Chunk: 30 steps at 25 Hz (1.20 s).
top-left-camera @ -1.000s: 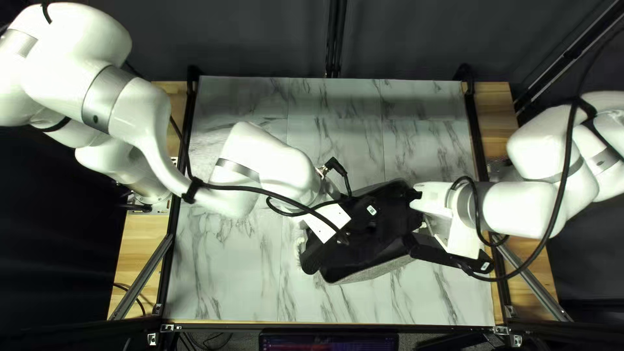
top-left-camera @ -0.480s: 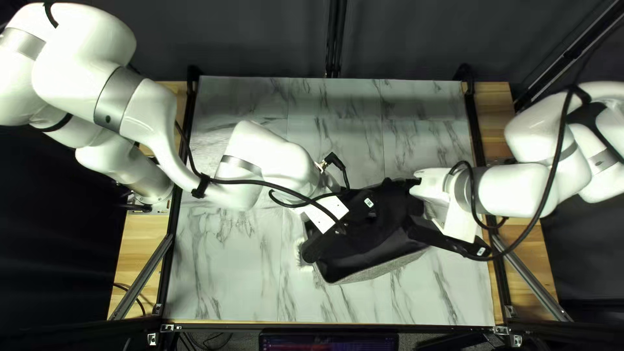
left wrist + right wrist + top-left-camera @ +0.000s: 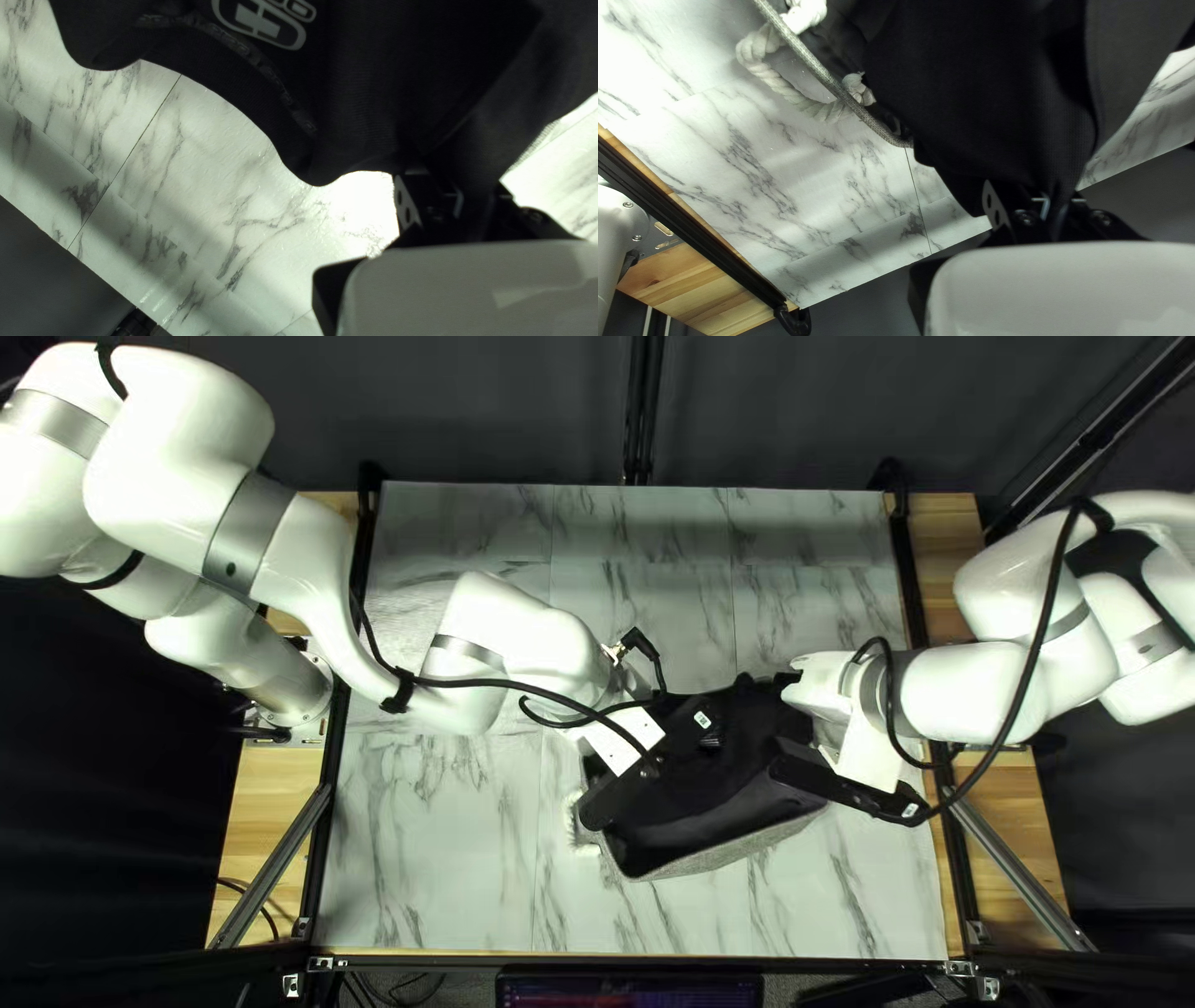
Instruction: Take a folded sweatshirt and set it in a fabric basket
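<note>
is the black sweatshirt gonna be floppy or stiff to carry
Probably floppy: the sweatshirt's edge curves in loose waves. It will likely bunch where pinched, since the cloth narrows into creases at the right end effector. Its middle may sag, as only soft cloth seems to span the two arms.

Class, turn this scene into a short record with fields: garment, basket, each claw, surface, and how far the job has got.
garment: black sweatshirt with a pale printed design
basket: grey fabric outside, dark inside, whitish rope handle
left claw: shut on the sweatshirt
right claw: shut on the sweatshirt
surface: marble-patterned tabletop
progress: sweatshirt held over the basket, not released; whether any part is inside, cannot tell
</note>
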### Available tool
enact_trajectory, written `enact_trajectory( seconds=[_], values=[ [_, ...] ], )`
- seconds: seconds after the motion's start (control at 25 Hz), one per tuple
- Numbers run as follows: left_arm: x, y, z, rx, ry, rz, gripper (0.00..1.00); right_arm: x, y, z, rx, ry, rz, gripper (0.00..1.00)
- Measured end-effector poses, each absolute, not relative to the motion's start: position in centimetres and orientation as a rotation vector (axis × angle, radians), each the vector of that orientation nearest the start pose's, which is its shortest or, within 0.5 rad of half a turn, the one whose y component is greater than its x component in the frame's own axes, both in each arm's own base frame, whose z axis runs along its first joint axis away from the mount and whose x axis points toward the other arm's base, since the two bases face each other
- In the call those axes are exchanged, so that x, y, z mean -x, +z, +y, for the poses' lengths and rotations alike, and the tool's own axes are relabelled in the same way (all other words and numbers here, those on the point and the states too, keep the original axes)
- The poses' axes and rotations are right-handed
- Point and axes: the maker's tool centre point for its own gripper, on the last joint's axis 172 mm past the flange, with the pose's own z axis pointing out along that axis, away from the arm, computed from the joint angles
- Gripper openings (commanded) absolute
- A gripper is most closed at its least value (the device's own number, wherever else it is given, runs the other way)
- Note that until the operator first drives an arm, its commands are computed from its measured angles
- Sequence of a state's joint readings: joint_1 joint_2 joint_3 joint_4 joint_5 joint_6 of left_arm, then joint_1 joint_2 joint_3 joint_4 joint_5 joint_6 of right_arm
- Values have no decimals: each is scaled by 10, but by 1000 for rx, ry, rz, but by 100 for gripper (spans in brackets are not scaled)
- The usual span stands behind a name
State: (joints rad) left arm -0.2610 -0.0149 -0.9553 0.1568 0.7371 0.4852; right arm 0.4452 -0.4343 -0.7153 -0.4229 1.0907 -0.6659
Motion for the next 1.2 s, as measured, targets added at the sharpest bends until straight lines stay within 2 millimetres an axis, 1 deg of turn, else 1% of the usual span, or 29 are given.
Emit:
enact_trajectory(
  seconds=[0.32,0.64,0.96,1.0,1.04,1.08,1.2],
  values=[
    [-496,158,-122,2724,-341,1226,0,-383,203,81,2794,-10,-2076,4],
    [-490,143,-124,2742,-347,1214,0,-384,183,82,2777,-5,-2027,4],
    [-489,127,-130,2759,-345,1210,0,-384,160,84,2754,-17,-1993,4],
    [-489,125,-131,2761,-343,1211,50,-385,157,84,2751,-17,-1989,4],
    [-489,123,-132,2763,-341,1212,93,-386,155,83,2748,-17,-1984,4],
    [-488,122,-134,2766,-339,1213,100,-386,152,83,2746,-17,-1980,4],
    [-486,119,-135,2772,-337,1207,100,-387,144,81,2739,-13,-1963,3]
  ],
)
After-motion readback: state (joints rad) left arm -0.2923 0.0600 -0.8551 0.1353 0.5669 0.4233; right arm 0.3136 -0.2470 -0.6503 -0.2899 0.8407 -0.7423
